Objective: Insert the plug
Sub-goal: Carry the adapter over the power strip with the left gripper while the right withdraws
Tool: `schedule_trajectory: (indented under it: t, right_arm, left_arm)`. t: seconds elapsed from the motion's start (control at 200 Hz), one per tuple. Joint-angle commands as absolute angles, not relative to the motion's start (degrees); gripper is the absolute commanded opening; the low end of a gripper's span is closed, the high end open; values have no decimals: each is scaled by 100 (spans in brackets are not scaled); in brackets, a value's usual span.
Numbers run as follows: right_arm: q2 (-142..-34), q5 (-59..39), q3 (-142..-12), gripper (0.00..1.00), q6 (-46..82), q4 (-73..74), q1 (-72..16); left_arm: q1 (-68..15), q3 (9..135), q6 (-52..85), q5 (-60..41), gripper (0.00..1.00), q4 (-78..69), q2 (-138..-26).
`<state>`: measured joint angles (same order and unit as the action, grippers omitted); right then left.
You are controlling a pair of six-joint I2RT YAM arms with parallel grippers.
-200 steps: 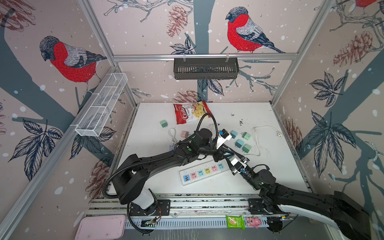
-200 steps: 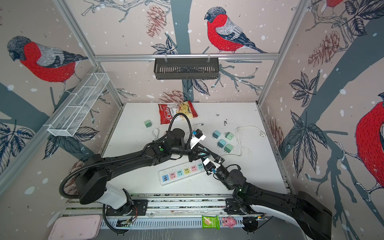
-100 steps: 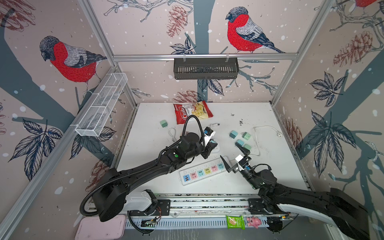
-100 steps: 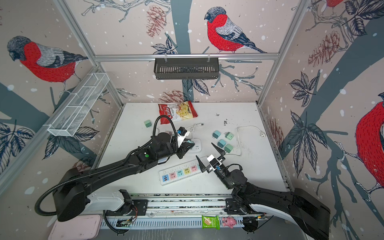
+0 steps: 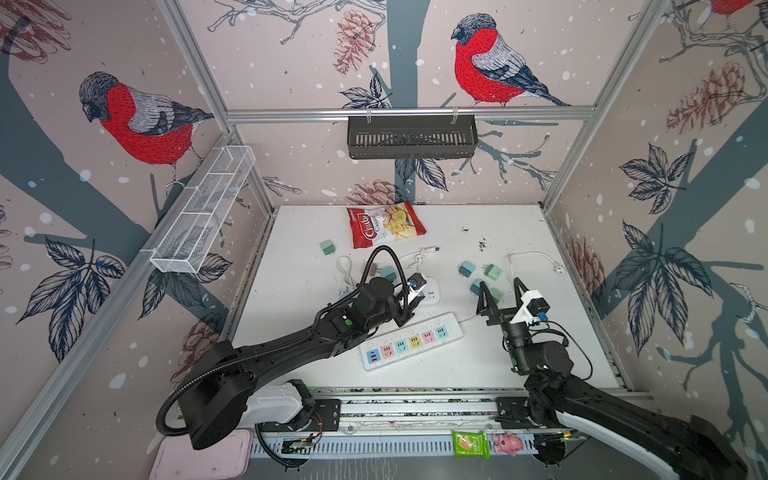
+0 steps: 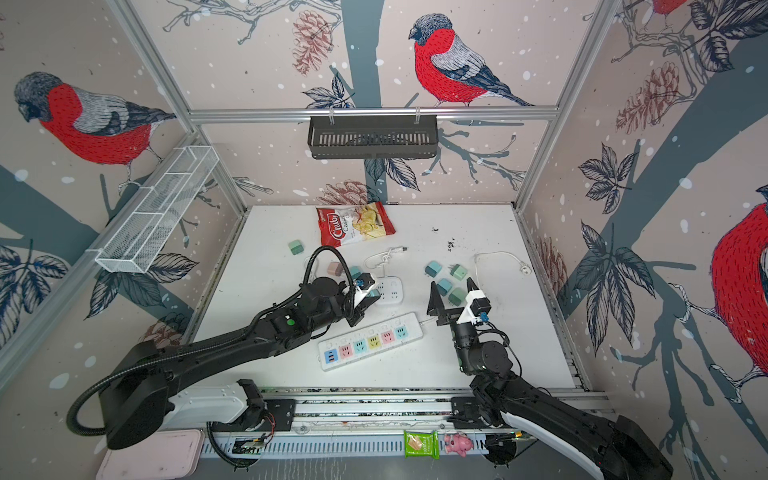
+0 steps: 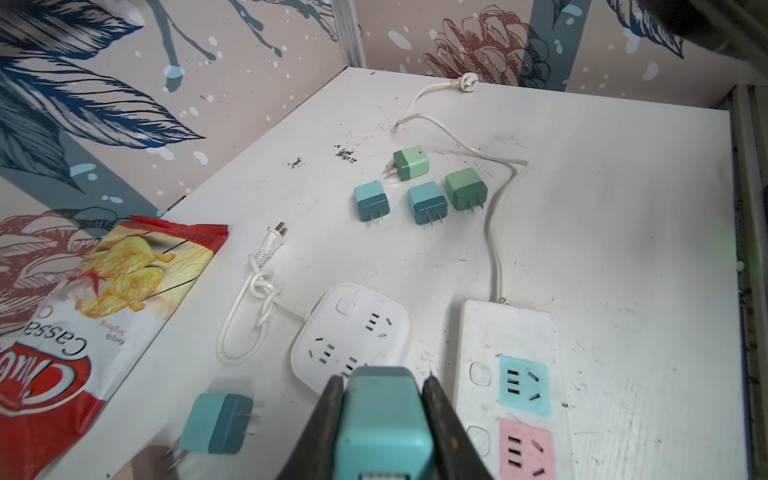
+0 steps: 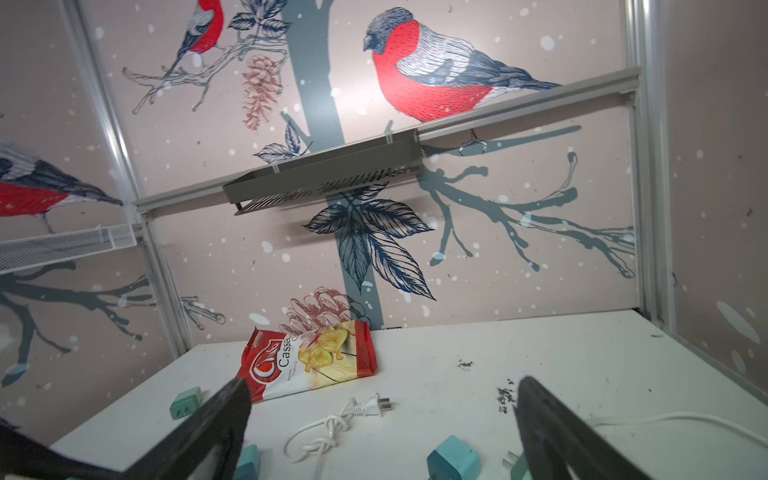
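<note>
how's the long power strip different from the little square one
The long power strip is a bar with a row of pastel-faced sockets; the square power strip is a small rounded block, all white. The long strip's cord trails loose across the table; the square one's is tied in a knot. Both have white bodies and lie flat.

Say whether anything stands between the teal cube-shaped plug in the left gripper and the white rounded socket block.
Nothing visible. The teal cube-shaped plug, clamped in the left gripper, hangs at the edge of the white rounded socket block; its sockets are bare. A loose teal plug lies aside.
</note>
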<state>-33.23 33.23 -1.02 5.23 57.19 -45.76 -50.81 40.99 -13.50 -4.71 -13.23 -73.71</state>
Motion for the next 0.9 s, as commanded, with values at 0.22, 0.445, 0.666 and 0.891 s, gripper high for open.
schedule_trajectory:
  t: [0.22, 0.445, 0.666, 0.891]
  right_arm:
    - [-2948, 2987, -275, 100, 2033, 4384, -3763]
    - [-3134, 2727, -505, 100, 2297, 3941, -3462]
    - [-3277, 2682, -581, 100, 2537, 3728, -3168]
    - [-3234, 2358, -697, 100, 2753, 3536, -3043]
  left_arm:
    - [-5268, 5049, -1951, -1391, 0, -240, -8404]
    - [-5355, 5462, -1729, -1603, 0, 175, -8726]
    - [-5781, 4602, -1587, -956, 0, -274, -8489]
    - [-5817, 4729, -1474, -1390, 0, -606, -8376]
